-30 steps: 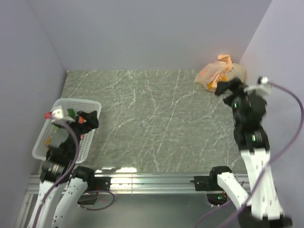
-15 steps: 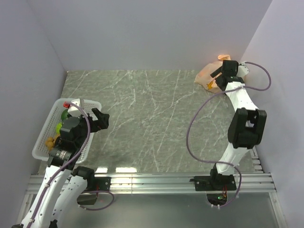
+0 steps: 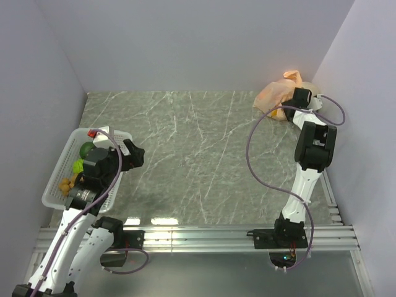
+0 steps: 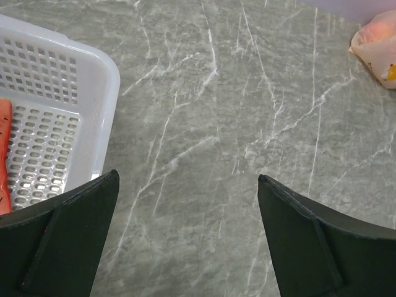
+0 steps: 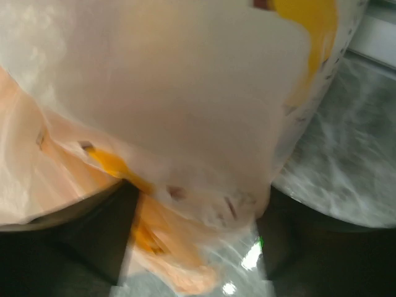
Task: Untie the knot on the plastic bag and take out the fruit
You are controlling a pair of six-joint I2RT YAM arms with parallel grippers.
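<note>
The pale-peach plastic bag lies in the far right corner, with a bunched lump, the knot, at its top. My right gripper is pressed against the bag's near side. In the right wrist view the bag fills the frame, and my right gripper is open with a blurred fold of the bag between its jaws. No fruit shows clearly through the plastic. My left gripper is open and empty over the table beside the basket. It also shows in the left wrist view.
A white lattice basket stands at the left edge, holding two green round things, tan berries and a red slice. The basket's corner and the far bag show in the left wrist view. Walls close in behind and to the right of the bag.
My right arm has stretched out to the far corner and brought its gripper against the bag. My left gripper has moved from over the basket to just right of it.
</note>
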